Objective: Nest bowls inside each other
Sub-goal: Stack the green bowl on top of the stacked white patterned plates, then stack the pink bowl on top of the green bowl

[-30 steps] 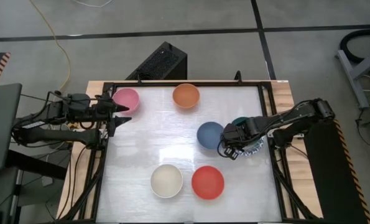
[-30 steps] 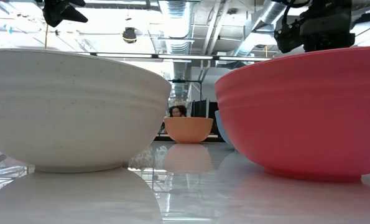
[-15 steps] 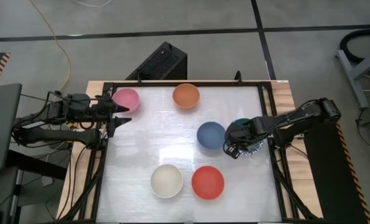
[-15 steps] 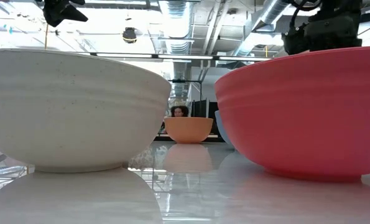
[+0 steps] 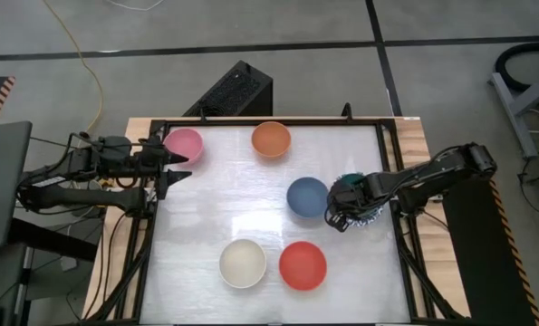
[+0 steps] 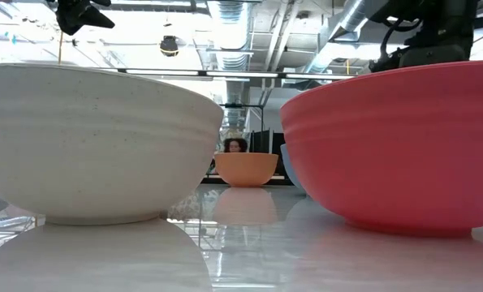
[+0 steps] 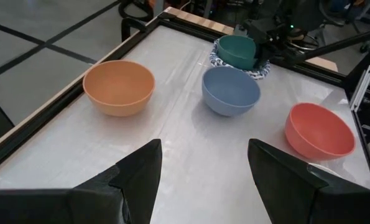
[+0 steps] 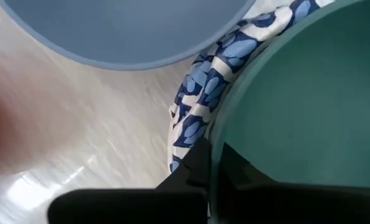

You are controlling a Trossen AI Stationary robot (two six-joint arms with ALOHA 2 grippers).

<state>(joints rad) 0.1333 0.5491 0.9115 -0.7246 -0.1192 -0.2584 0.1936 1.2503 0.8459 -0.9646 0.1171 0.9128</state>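
Note:
The green bowl [image 7: 237, 50] sits inside a white bowl with a blue-patterned rim [image 7: 260, 68] at the table's right edge. My right gripper [image 8: 214, 163] stands over it, shut on the green bowl. The blue bowl [image 5: 306, 196] stands just to the left of that stack. Singly on their bases stand the pink bowl [image 5: 184, 145], the orange bowl [image 5: 271, 139], the cream bowl [image 5: 243, 263] and the red bowl [image 5: 303, 265]. My left gripper [image 5: 174, 166] waits open beside the pink bowl at the far left. My right gripper has the green bowl's rim [image 8: 217, 140] on the side toward the blue bowl, with one finger [image 8: 197, 165] outside the wall and the other inside. The fingers come from above, pointing down. The bowl sits within the patterned bowl's rim [image 8: 200, 93].
A black frame [image 5: 394, 172] runs around the white tabletop. A black box [image 5: 235, 91] stands beyond the far edge. There is free room in the table's middle and along its left side. A person [image 6: 235, 145] shows in the room beyond the orange bowl.
My right gripper has gone down with the green bowl into the patterned bowl. In the low view it has sunk behind the red bowl's rim. The other bowls have stayed where they were.

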